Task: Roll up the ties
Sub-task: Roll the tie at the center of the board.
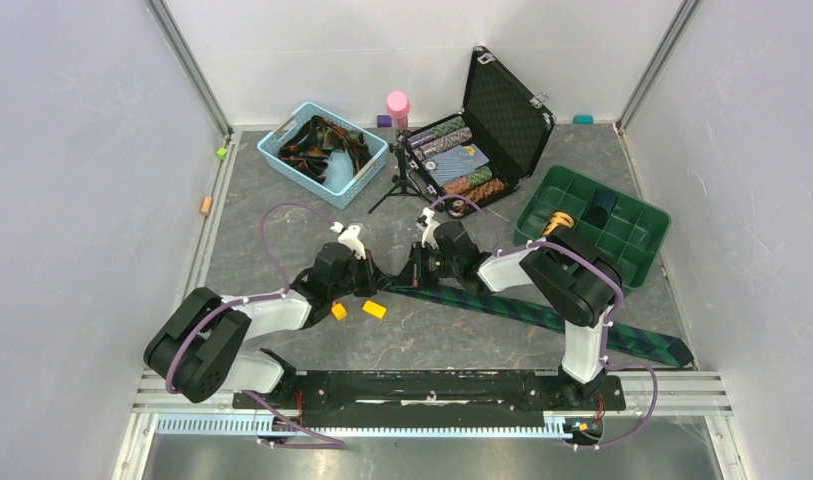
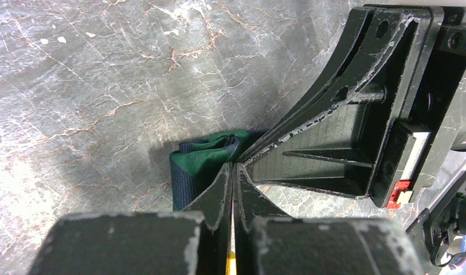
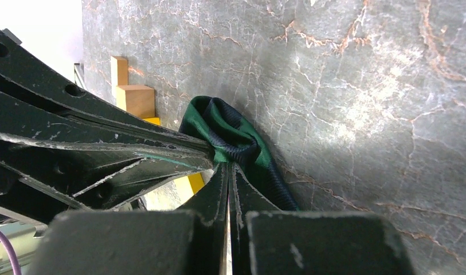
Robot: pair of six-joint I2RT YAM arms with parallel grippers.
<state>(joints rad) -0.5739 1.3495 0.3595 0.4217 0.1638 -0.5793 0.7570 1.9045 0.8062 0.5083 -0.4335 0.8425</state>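
top external view alone shows most of the plaid tie [image 1: 522,310]: it lies flat on the table [image 1: 442,345], running from the frame's centre to the lower right, and the right arm partly covers it. its centre end is hidden where the left end effector [image 1: 374,278] and the right end effector [image 1: 414,272] meet tip to tip.

the wrist views show that hidden end. it is folded into a small green-and-navy loop, and each end effector is pinched closed on it from opposite sides.

two orange blocks [image 1: 374,309] lie just below the left end effector. across the upper half are a blue basket [image 1: 282,155] holding more ties [image 1: 322,140], a small tripod [image 1: 402,185] and an open black case [image 1: 507,115]. a green tray [image 1: 632,235] sits at the right.
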